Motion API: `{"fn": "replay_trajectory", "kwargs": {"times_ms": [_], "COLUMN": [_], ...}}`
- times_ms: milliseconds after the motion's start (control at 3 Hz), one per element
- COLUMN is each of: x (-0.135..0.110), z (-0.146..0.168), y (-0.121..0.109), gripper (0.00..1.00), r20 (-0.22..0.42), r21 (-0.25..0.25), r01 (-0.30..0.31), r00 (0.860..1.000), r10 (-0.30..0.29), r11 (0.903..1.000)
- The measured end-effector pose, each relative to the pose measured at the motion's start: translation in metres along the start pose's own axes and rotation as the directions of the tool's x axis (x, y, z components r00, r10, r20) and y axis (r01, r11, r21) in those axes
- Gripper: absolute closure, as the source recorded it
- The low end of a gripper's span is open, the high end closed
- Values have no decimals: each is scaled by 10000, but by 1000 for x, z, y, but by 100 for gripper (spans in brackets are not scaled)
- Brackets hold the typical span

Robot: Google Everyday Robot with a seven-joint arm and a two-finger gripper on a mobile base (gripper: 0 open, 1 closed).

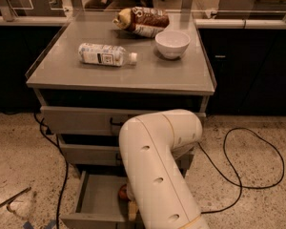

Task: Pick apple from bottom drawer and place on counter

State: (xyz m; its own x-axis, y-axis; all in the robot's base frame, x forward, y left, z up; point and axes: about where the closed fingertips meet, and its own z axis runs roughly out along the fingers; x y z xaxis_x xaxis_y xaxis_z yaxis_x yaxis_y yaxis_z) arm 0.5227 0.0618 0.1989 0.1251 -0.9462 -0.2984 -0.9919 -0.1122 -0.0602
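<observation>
Gripper position: low in the camera view, inside the pulled-out bottom drawer, just beside the apple. Only a small pale part of it shows under the white arm, so it cannot be told whether it is open or closed, or whether it touches the fruit.

Arm: the large white link crosses the foreground from the lower right and bends in front of the drawer cabinet, covering the right half of the bottom drawer.

Apple: a reddish sliver shows at the arm's left edge, lying on the flat grey drawer floor. The rest is hidden behind the arm.

Upper drawer and middle drawer: both sit above the extended bottom drawer, their right parts covered by the arm.

Counter: grey, flat top. It carries a clear bottle lying on its side at the left, a white bowl standing upright at the right rear, and a brown snack bag just behind and left of the bowl.

Floor: a black cable loops on the speckled surface to the right of the cabinet.
</observation>
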Motion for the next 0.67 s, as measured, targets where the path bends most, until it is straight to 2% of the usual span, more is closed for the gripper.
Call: {"fn": "replay_trajectory", "kwargs": {"times_ms": [333, 667], "x": [1, 5], "z": [2, 8], "y": [1, -1], "gripper": [0, 0], "r20": [172, 845], "r21": [-17, 66], "r01": [-52, -102], "r00": [9998, 9964], "r10": [52, 96], "r11": [10000, 9999]}}
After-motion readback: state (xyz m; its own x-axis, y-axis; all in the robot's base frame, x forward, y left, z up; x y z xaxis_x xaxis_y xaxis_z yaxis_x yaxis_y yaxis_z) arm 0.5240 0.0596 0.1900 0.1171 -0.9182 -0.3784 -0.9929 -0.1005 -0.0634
